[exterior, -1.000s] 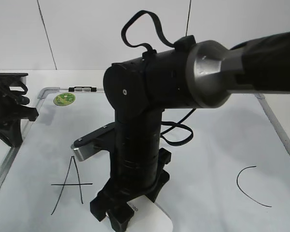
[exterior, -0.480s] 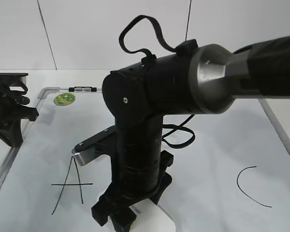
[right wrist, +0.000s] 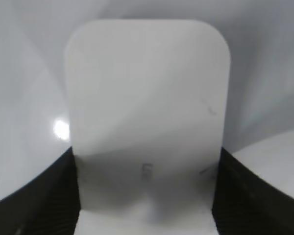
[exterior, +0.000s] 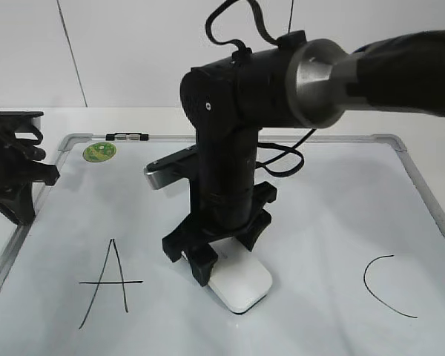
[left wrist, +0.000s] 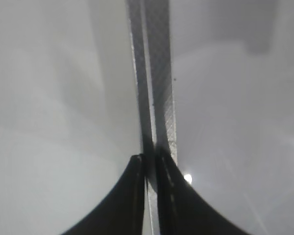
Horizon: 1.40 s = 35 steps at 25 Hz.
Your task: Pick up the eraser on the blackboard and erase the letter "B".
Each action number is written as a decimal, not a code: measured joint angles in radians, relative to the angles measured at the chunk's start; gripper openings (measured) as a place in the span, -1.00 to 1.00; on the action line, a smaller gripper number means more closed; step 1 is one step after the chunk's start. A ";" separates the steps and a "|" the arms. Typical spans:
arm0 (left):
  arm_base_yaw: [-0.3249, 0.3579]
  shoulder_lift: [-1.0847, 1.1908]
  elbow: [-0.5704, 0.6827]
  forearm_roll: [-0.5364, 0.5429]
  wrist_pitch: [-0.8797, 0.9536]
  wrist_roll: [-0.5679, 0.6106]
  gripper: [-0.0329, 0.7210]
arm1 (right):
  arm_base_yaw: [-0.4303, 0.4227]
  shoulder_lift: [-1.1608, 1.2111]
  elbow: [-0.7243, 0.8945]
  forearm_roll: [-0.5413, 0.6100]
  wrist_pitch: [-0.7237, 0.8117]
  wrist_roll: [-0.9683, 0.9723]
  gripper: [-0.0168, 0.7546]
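Note:
My right gripper [exterior: 208, 261] is shut on the white eraser [exterior: 245, 288] and presses it flat on the blackboard [exterior: 341, 215], between the black "A" [exterior: 107, 285] and the black "C" [exterior: 386, 285]. In the right wrist view the eraser [right wrist: 147, 98] fills the space between the two black fingers [right wrist: 147, 196]. No letter "B" shows; the board around the eraser looks blank, and the arm hides part of it. My left gripper [exterior: 21, 211] is at the board's left edge, its jaws [left wrist: 151, 161] shut on the silver frame [left wrist: 157, 73].
A round green sticker [exterior: 99, 152] and a small black-and-silver clip [exterior: 126, 136] sit at the board's far left corner. The right arm's thick black wrist and cables stand over the board's middle. A white wall rises behind the table.
My right arm has moved the eraser away from the near edge, up the board and slightly right, to the middle between "A" and "C". The left arm has not moved.

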<state>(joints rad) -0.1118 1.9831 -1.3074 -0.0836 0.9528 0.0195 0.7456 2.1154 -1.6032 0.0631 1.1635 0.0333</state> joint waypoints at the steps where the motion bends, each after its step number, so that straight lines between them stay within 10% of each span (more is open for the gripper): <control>1: 0.000 0.000 0.000 0.000 0.000 0.000 -0.85 | -0.009 0.016 -0.028 -0.001 0.017 0.000 0.48; 13: 0.000 0.000 0.000 0.000 0.000 0.000 -0.85 | -0.072 0.078 -0.199 -0.035 0.060 0.017 0.48; 35: 0.000 0.000 0.000 0.000 0.000 0.002 -0.85 | -0.495 -0.247 0.016 -0.035 0.060 0.038 0.48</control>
<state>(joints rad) -0.1118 1.9831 -1.3074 -0.0836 0.9528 0.0212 0.2510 1.8685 -1.5876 0.0277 1.2235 0.0710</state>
